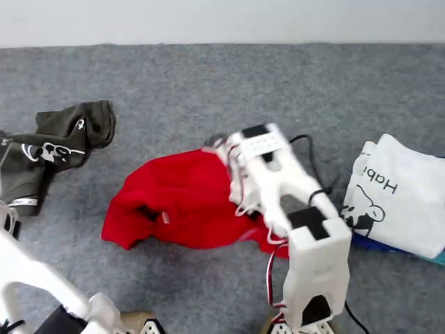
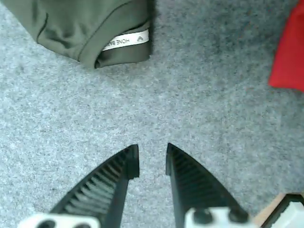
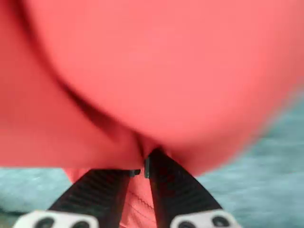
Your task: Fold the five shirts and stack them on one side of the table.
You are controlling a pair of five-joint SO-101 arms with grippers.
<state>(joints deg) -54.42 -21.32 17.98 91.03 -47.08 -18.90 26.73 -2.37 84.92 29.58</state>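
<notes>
A: Where is the shirt set?
B: On the table (image 1: 208, 83), the red shirt (image 1: 174, 198) is crumpled at centre. A white shirt (image 1: 403, 202) is folded at right, and a dark shirt (image 1: 55, 149) is heaped at upper left.
A: How is it handled?
B: It is judged soft, light and floppy, best pinched at a seam. The right gripper (image 3: 142, 164) is clamped on its cloth. The left gripper (image 2: 152, 159) is held parted, with nothing between its fingers.

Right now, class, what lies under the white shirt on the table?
Under the white shirt, a dark blue layer and a teal edge peek out. The white shirt covers the rest, so their full shape is hidden.
</notes>
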